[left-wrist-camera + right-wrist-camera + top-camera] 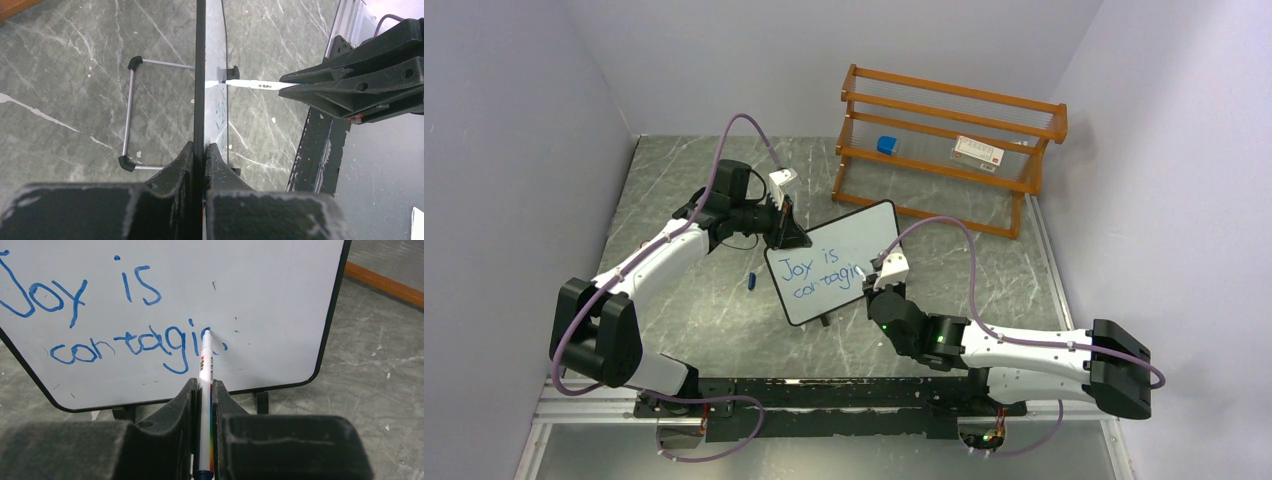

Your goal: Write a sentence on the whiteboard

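Note:
The whiteboard [865,226] stands tilted at mid-table on little black feet. The sentence [822,273] on it reads "Joy is contagi" in blue, in two lines, and shows large in the right wrist view [105,315]. My left gripper [782,233] is shut on the board's upper left edge; the left wrist view shows the board edge-on [200,75] between its jaws [204,149]. My right gripper [876,279] [204,386] is shut on a white marker [205,365], whose tip touches the board just after the "i". The marker also shows in the left wrist view [255,85].
A small blue cap [752,281] lies on the marble tabletop left of the board. An orange wooden rack [949,105] stands at the back right, holding a blue object [886,145] and a white card [979,150]. Walls close in both sides.

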Controlling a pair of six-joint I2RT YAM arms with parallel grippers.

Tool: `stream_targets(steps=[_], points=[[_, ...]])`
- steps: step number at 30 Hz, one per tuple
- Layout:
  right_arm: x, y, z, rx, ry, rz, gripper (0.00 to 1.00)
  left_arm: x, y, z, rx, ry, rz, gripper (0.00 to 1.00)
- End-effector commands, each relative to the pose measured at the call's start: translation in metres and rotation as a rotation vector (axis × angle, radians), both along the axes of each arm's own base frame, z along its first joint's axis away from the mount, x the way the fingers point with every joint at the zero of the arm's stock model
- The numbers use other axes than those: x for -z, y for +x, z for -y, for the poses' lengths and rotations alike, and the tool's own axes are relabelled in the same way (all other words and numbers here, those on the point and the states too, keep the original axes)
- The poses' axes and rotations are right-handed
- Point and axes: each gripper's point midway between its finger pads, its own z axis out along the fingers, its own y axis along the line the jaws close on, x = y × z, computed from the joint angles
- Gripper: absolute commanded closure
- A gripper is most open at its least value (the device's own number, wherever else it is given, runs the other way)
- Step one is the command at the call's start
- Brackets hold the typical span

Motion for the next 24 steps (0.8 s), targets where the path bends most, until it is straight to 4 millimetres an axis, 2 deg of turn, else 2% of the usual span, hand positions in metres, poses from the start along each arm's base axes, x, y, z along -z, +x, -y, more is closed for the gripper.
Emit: stream_targets(steps=[1,8,17,24], points=[[-0.013,0.009,-0.002,0.033,0.044,0.021,1.0,0.039,0.008,-0.019,-0.059,0.149,-0.015,0.95],[-0.006,0.011,0.008,0.071,0.034,0.005,1.0,0.039,0.008,-0.019,-0.059,0.15,-0.016,0.95],[0.007,0.005,0.02,0.094,0.033,-0.033,1.0,0.039,0.009,-0.019,-0.06,0.152,-0.013,0.95],[0.012,0.003,0.021,0.091,0.032,-0.05,1.0,0.039,0.009,-0.02,-0.062,0.153,-0.013,0.95]])
